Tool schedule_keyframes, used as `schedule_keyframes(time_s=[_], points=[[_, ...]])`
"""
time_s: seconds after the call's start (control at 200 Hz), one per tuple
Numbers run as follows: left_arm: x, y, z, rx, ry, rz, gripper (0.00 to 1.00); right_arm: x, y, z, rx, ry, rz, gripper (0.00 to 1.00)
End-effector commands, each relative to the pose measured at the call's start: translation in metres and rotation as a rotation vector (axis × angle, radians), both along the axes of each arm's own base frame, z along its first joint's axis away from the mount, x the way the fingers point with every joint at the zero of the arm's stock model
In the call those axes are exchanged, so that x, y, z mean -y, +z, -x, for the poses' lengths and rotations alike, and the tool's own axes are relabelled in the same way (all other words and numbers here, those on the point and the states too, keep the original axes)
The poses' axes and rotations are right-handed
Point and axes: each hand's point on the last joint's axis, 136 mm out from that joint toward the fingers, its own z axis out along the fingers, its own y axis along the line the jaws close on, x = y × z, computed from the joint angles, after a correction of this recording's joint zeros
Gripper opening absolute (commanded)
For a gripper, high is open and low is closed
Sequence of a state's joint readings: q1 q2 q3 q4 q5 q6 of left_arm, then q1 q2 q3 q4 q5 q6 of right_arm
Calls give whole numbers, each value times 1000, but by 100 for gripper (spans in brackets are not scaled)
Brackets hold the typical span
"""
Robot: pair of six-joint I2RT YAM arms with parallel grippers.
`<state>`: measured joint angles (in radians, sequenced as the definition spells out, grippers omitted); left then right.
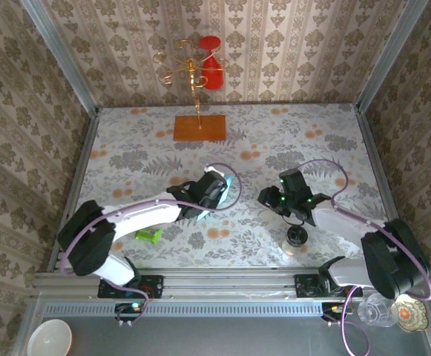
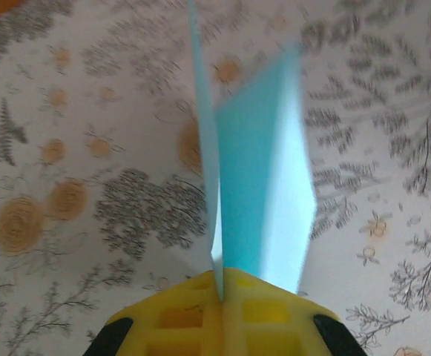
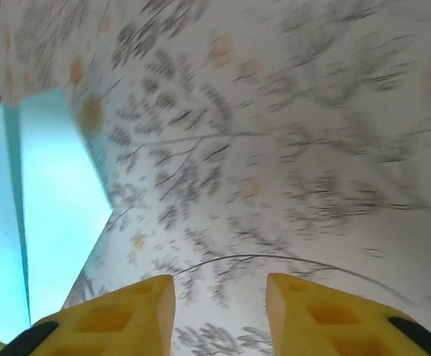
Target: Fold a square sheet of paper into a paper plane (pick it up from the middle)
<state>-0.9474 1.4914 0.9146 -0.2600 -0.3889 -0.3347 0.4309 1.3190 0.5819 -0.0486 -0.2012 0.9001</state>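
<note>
Paper (image 2: pixel 263 185), folded, light blue, is pinched along fold by left fingers (image 2: pixel 200 311), pressed tight on it. Sticks out ahead of them, over middle of counter (image 1: pixel 126 141). Right fingers (image 3: pixel 289 308) spread, nothing between, just right of paper. Sheet likely light, limp, slick, easily creased – best hold judged near crease, gentle squeeze, free flaps supported against sagging or tearing.

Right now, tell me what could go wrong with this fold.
The left jaws pinch the folded blue paper only at its bottom edge. Its flaps splay apart, so the crease may slip.
The right jaws stand open beside the paper; closing could crumple a flap.
The right arm may knock the small jar beside it.
</note>
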Motion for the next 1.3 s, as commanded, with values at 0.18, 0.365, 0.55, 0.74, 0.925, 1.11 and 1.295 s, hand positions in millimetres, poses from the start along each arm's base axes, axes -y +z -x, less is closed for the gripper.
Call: schedule_keyframes(time_s=[0.18, 0.365, 0.55, 0.74, 0.925, 1.11, 1.295], points=[[-10, 50, -11, 42, 38, 201, 5, -102, 12, -17, 40, 267, -98, 24], [-6, 58, -10, 44, 5, 244, 5, -135, -2, -33, 32, 286, -161, 19], [1, 36, -2, -16, -59, 214, 5, -151, -10, -48, 35, 294, -201, 14], [8, 24, 0, -52, -86, 191, 5, -154, -21, -54, 10, 306, -178, 12], [-8, 20, -7, -17, -43, 107, 4, -127, -24, -58, 7, 258, -121, 15], [-18, 21, -11, 18, -40, 71, 5, -96, -22, -60, 13, 208, -90, 16], [-2, 15, -6, 9, -93, 71, 5, -110, -24, -60, 3, 243, -124, 14]])
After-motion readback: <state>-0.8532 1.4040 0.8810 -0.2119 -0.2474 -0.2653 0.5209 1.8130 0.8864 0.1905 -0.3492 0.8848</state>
